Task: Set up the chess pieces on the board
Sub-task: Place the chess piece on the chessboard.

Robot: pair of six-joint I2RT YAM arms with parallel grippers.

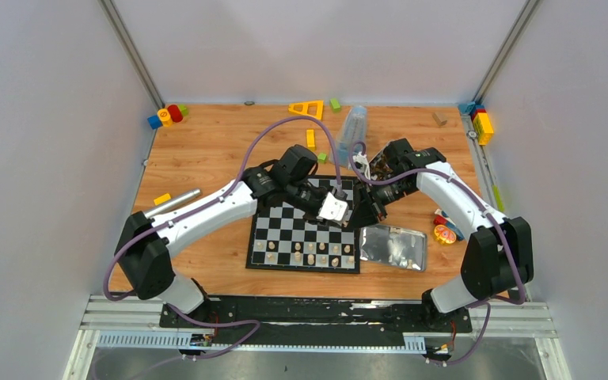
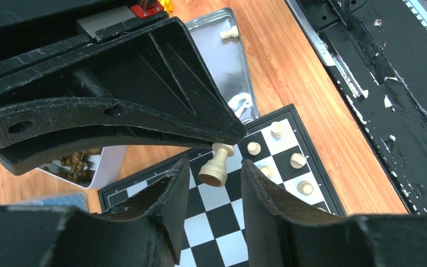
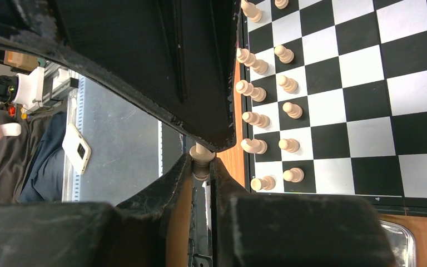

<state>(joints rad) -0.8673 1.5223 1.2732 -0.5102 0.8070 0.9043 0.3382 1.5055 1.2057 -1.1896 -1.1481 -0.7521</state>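
White walls stand around a wooden table (image 1: 206, 150); bright toy blocks (image 1: 166, 115) lie at its far corners. The board (image 1: 283, 229) lies flat in the middle of the table, close to the near edge; a shiny tin (image 1: 394, 247) lies just beside the board's right edge, and one pale piece (image 2: 229, 32) lies on that tin. More pale chess pieces (image 1: 310, 253) stand in two rows along the near side of the board, each on its own square.

Both arms reach in and meet over the right side of the board. The right gripper (image 3: 201, 168) has its fingers (image 3: 169, 192) squeezed almost together; they pinch the round head of a pawn (image 2: 218, 164). The pawn hangs tilted above the board, with its flat foot pointing away from the right gripper; it does not look like it stands on any square.

The left gripper (image 2: 214, 167) is about half open; its two fingers (image 2: 167, 211) stand one on each side of the pawn's foot. In the left wrist view a small gap shows on both sides of the foot, so these fingers do not squeeze it. In the right wrist view one big black left finger covers part of the pawn just past the pinch; I cannot tell if it touches the pawn there. Nothing else is between the left fingers; only the right gripper holds the pawn.
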